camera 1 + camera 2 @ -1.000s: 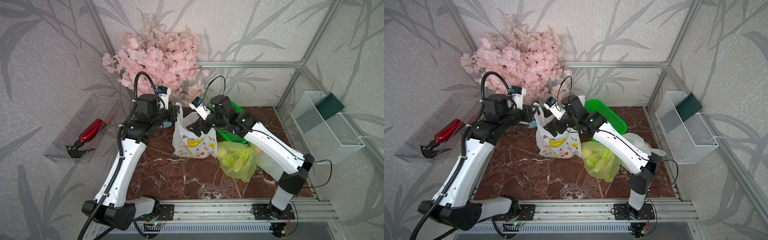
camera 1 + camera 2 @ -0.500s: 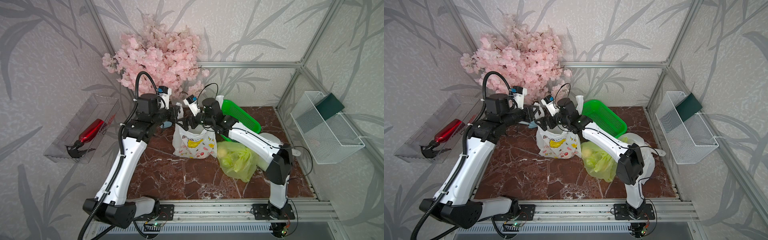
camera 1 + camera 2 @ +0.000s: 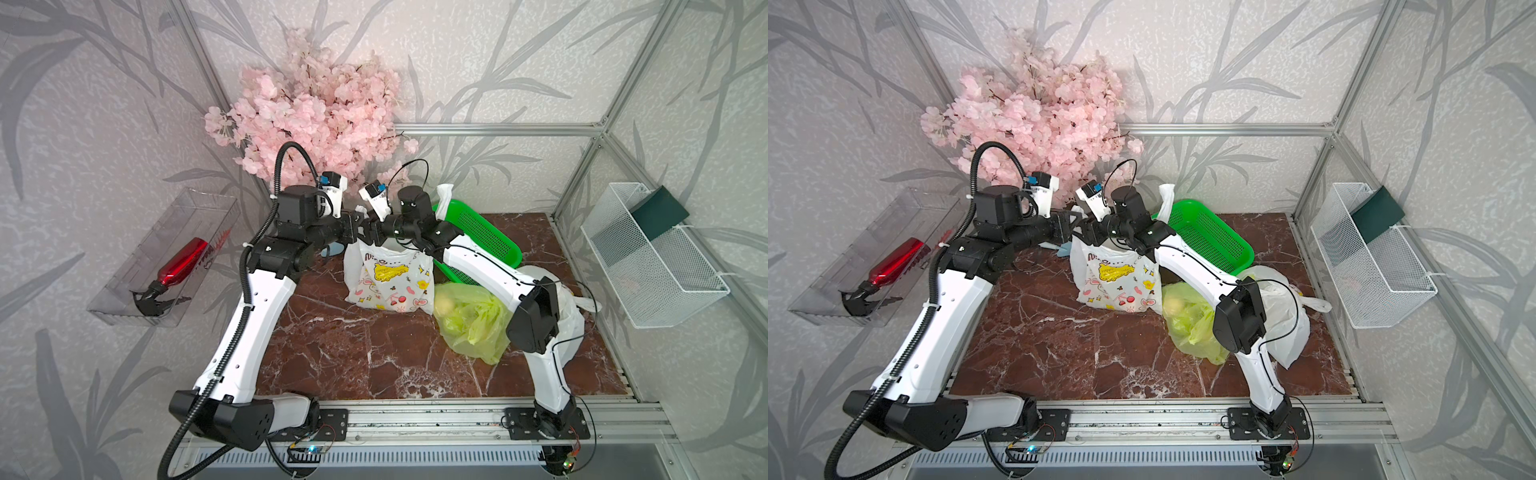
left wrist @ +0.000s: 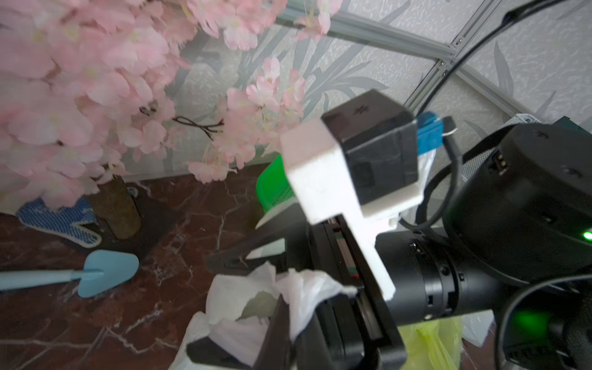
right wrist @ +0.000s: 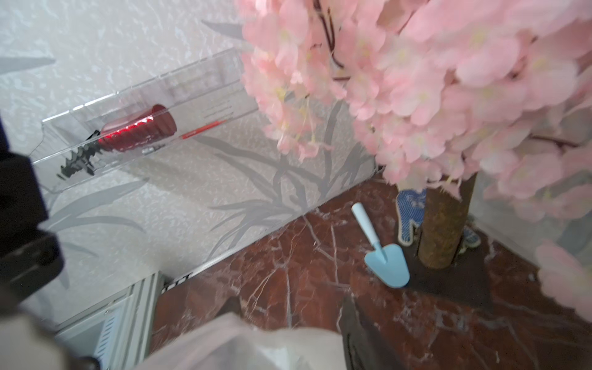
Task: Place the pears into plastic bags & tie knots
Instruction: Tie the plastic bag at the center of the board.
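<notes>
A white plastic bag [image 3: 388, 278] with rabbit and yellow prints stands upright at the back centre. Both grippers meet just above its mouth. My left gripper [image 3: 357, 232] [image 4: 237, 323] has its jaws a little apart, with the bag's bunched white handle [image 4: 304, 288] lying across one finger. My right gripper [image 3: 372, 235] [image 5: 290, 301] faces it, fingers apart around the same white plastic [image 5: 256, 342]. To the right lies a yellow-green bag [image 3: 473, 324] with a pear [image 3: 445, 302] showing through. Another white bag [image 3: 571, 307] lies behind the right arm. No knots are in view.
A green basket [image 3: 486, 237] leans at the back right. A pink blossom tree [image 3: 316, 112] stands at the back, with a blue trowel [image 5: 386, 266] and a blue glove [image 4: 61, 221] by its trunk. A clear tray holding a red bottle [image 3: 183, 262] and a wire basket [image 3: 652, 257] hang on the side walls.
The right gripper swung left to meet the left gripper over the white bag, and its jaws narrowed around the handle. The left jaws parted slightly. The right elbow swung inward.
</notes>
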Controlling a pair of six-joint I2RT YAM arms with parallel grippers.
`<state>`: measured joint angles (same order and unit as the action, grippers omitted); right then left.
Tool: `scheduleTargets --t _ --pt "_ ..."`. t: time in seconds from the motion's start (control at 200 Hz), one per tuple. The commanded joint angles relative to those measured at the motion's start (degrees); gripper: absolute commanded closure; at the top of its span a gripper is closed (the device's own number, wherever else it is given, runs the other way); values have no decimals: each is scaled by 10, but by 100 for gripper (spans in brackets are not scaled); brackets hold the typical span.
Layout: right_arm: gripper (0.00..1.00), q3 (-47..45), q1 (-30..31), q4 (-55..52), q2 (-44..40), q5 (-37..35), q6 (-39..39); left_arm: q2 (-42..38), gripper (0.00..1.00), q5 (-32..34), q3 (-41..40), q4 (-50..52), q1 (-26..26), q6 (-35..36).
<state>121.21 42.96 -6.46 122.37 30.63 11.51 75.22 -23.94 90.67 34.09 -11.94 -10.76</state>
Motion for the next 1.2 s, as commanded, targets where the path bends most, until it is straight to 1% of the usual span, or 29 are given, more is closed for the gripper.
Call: scheduleTargets --t 0.0,0.04,0.08,0.14,0.21,0.31,0.395,0.45,0.495,0.54,0.61,0.665,0.715,0.83,0.87,0.91,0.95,0.97,1.075,1.195 --pt "81 -3 -10 38 -1 42 31 -19 63 -41 16 -14 22 5" --pt "90 -16 -13 54 -6 48 44 -28 56 -68 8 -34 45 -15" --pt "95 -27 -16 65 -11 52 54 -35 49 -92 -5 -57 70 -42" --pt "97 -36 -21 72 -19 56 64 -49 42 -121 -29 -92 103 -76" --pt "97 -48 -24 82 -30 67 77 -66 36 -132 -66 -120 119 -89" --pt "97 -68 -29 97 -50 81 100 -84 31 -120 -133 -137 128 -80" --pt "97 -89 -34 117 -65 95 124 -106 25 -103 -225 -191 131 -67" --pt "98 -97 -36 129 -73 106 140 -115 22 -113 -281 -240 132 -53" --pt "98 -103 -38 135 -78 112 147 -117 21 -136 -318 -282 131 -35" --pt "98 -105 -37 135 -80 117 150 -118 20 -144 -355 -320 127 -18" --pt "98 -110 -37 139 -83 124 159 -115 20 -133 -389 -357 126 -6" --pt "98 -114 -37 144 -85 129 166 -105 19 -130 -397 -368 126 12" --pt "98 -117 -37 150 -86 135 176 -93 20 -141 -396 -375 125 22" --pt "98 -118 -37 157 -84 144 189 -51 27 -177 -406 -440 112 4" --pt "98 -116 -37 158 -83 143 191 -37 31 -184 -411 -463 107 -4" --pt "97 -113 -38 156 -82 143 193 -24 38 -193 -415 -486 100 -11" --pt "96 -110 -37 154 -82 141 195 -14 48 -198 -420 -502 91 -14" --pt "95 -109 -38 154 -83 140 195 -10 55 -198 -422 -506 87 -14" --pt "89 -105 -39 147 -86 128 195 -3 100 -188 -424 -489 71 -1" --pt "78 -95 -40 133 -86 109 195 -28 100 -173 -435 -436 66 33"
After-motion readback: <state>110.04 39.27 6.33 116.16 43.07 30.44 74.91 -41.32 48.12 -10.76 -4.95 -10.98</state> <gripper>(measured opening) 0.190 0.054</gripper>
